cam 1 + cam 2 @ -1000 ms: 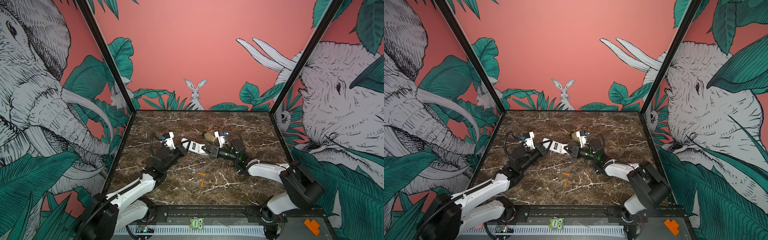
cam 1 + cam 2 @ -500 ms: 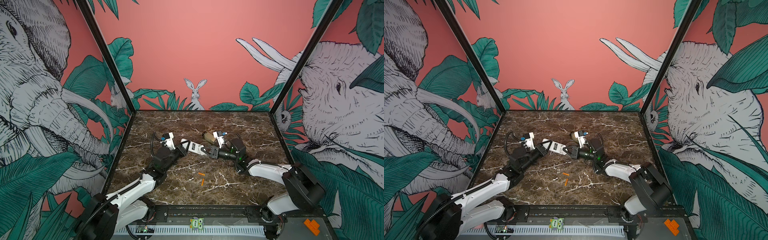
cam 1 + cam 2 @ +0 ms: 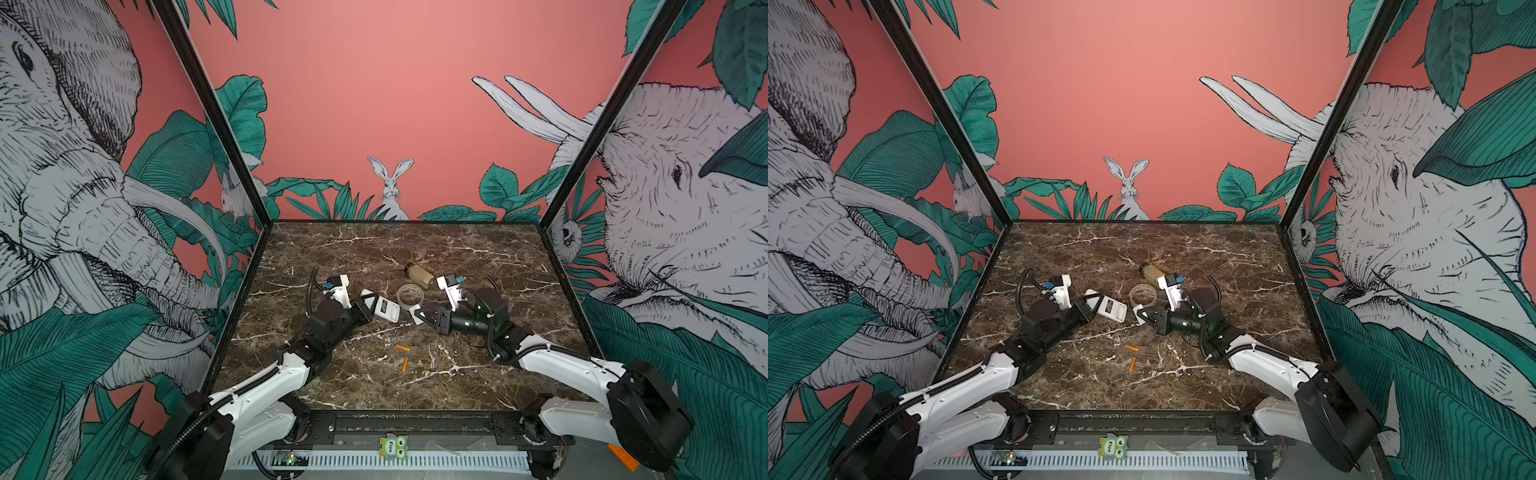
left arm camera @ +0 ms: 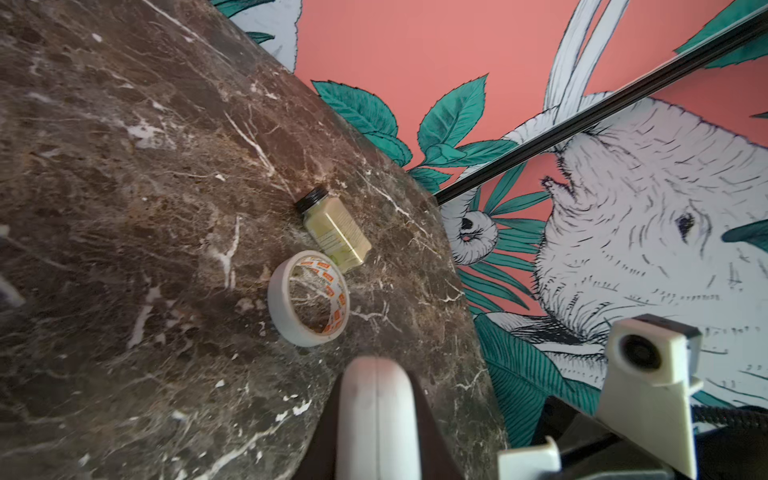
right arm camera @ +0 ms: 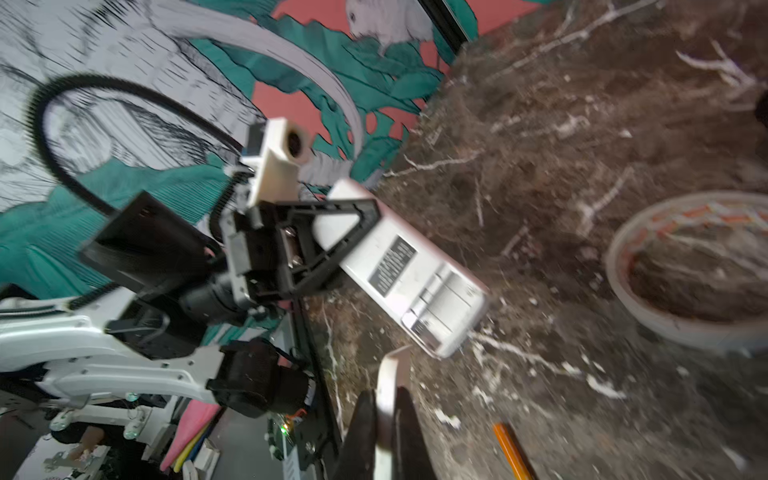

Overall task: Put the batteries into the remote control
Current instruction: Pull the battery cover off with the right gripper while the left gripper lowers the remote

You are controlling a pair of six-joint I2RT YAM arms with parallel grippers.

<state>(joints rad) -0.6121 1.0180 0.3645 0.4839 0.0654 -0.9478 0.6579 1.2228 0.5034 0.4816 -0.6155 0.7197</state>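
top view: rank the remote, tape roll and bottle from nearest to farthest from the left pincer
1. Remote: held in the left pincer, at centre left.
2. Tape roll: just right of the remote's free end.
3. Bottle: behind the tape roll, farthest back.

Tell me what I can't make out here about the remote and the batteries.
Remote buttons: underneath, facing away in every view.
Batteries: plus and minus ends too small in both top views; one cut off by the right wrist view's edge.
White piece in right gripper: edge-on, blurred.
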